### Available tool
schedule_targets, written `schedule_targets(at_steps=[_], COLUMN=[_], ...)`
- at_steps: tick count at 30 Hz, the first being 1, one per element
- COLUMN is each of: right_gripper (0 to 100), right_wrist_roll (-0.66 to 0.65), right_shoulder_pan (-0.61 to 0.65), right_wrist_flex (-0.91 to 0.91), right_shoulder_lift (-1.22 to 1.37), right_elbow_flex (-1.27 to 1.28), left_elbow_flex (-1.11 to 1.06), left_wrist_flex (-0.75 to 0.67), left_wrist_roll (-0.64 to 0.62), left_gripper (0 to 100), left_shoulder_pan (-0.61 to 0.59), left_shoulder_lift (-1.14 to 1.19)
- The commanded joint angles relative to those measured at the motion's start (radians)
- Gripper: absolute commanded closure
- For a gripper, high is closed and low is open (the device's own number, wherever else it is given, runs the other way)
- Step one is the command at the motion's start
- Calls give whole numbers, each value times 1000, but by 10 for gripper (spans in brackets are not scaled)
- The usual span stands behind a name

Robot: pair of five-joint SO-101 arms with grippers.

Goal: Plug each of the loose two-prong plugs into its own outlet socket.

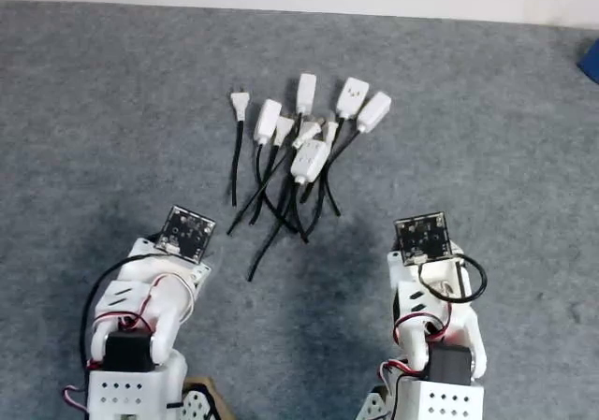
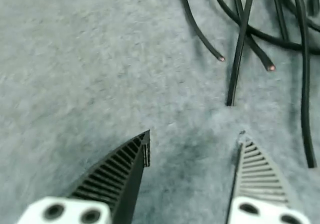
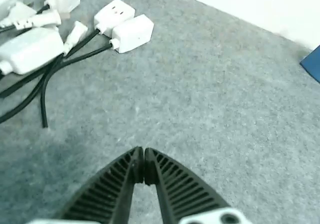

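Grey carpet [image 1: 112, 111] covers the table, and your plugs and sockets lie on it in one loose heap [image 1: 304, 135] ahead of both arms, roughly midway between them. Every piece is white with a short black cord. One two-prong plug [image 1: 240, 104] lies a little apart at the heap's left edge, prongs pointing away from the arms, and its cord [image 1: 235, 163] runs nearly straight back toward them. Two outlet sockets [image 1: 352, 97] sit just beside each other at the heap's far right. In the right wrist view, one of them shows its slotted face upward. A larger white block [image 1: 309, 160] lies in the middle of the heap, over several crossed cords.

Your left gripper [image 2: 194, 135] stands partly open with nothing between its fingers. It hangs over bare carpet, just short of the cut cord ends [image 2: 221, 58], and touches none of them. Your right gripper [image 3: 141, 154] has its tips pressed together and holds nothing. It sits over bare carpet too, well apart from the nearest sockets. A blue object [image 1: 591, 60] pokes in at the table's far right edge.
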State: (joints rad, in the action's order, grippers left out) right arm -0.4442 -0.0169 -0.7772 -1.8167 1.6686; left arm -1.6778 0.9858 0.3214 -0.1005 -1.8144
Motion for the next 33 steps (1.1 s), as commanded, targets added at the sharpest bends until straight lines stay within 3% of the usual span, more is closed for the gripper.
schedule_targets(at_steps=[1,13,16,20,22,29,33], right_gripper=[971,971,971,971,971,971,971], right_wrist_roll=[-41,2,143,127,126,49,52], right_shoulder_pan=[5,-2,-8,4,10,15,42], right_wrist_flex=[-1,18,-28,-297,-418,-437,-430], right_shoulder_lift=[-16,-18,-16,-16,-15,101,332], right_elbow_flex=[131,127,76,-122,-231,-357,-530], left_elbow_flex=[-15,-15,-15,33,102,556,662], left_wrist_flex=[-25,-190,-216,-198,-107,396,433], left_wrist_roll=[-2,-8,-3,-3,-3,35,34], left_gripper=[731,733,733,733,733,733,733], left_shoulder_pan=[-76,-536,-538,-538,-536,-361,-295], left_shoulder_lift=[-4,-2,-2,-1,-1,1,28])
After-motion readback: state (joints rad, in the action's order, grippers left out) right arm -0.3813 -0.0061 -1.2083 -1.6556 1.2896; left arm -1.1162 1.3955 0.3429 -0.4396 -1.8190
